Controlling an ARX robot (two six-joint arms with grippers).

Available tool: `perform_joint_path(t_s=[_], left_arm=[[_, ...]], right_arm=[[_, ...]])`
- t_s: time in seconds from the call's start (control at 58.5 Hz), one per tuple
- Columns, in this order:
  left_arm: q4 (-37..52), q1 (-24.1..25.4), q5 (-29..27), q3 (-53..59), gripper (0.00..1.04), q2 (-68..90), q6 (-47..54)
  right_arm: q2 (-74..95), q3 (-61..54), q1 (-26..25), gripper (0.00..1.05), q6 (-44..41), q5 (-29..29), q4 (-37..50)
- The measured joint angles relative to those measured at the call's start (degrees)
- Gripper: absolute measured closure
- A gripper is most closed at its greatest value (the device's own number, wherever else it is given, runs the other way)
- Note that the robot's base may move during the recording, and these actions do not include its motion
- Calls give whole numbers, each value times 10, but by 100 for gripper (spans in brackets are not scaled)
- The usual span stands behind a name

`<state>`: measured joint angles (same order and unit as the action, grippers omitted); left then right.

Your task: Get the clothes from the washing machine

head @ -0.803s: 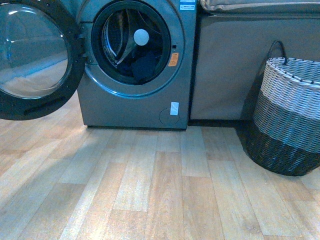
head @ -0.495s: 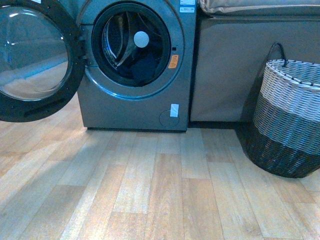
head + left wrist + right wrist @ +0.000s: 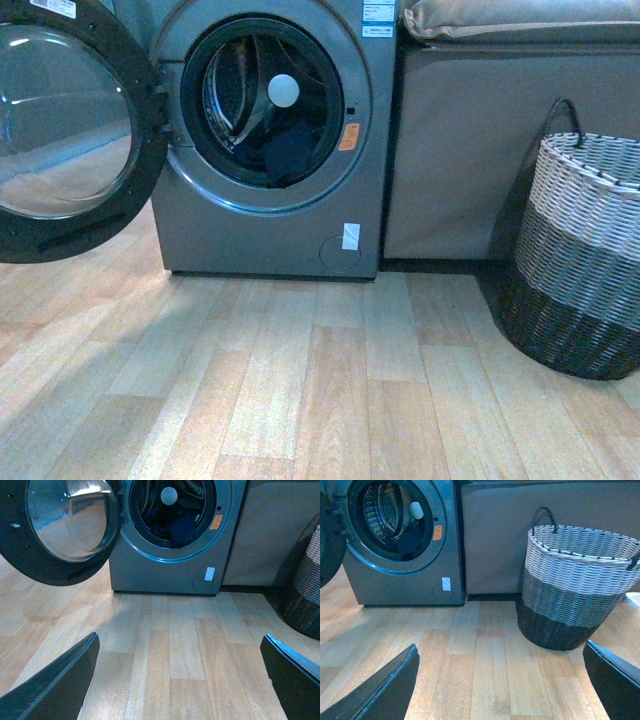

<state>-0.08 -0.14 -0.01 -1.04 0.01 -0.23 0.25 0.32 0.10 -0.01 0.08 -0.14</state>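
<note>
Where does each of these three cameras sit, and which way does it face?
Front view: on the robot's body between its arms, facing the washing machine and wicker basket; no arm shows.
Left wrist view: on the left wrist, facing the open door and clothes in the drum; left jaws show, spread wide.
Right wrist view: on the right wrist, facing the basket; right jaws show, spread wide.
All three share the washing machine and basket.

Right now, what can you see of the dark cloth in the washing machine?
The clothes are one dark navy, almost black piece of plain soft fabric, crumpled in a heap. It lies low in the steel drum of the washing machine, just behind the mouth's lower rim. The door stands open. Only the drum seems to touch it.
</note>
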Motion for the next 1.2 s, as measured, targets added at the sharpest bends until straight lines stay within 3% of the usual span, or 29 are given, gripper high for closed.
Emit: perform_joint_path(t_s=[1.196], left_arm=[[0, 0, 0, 0, 7, 2, 0]], right_arm=[[0, 0, -1, 7, 0, -1, 0]])
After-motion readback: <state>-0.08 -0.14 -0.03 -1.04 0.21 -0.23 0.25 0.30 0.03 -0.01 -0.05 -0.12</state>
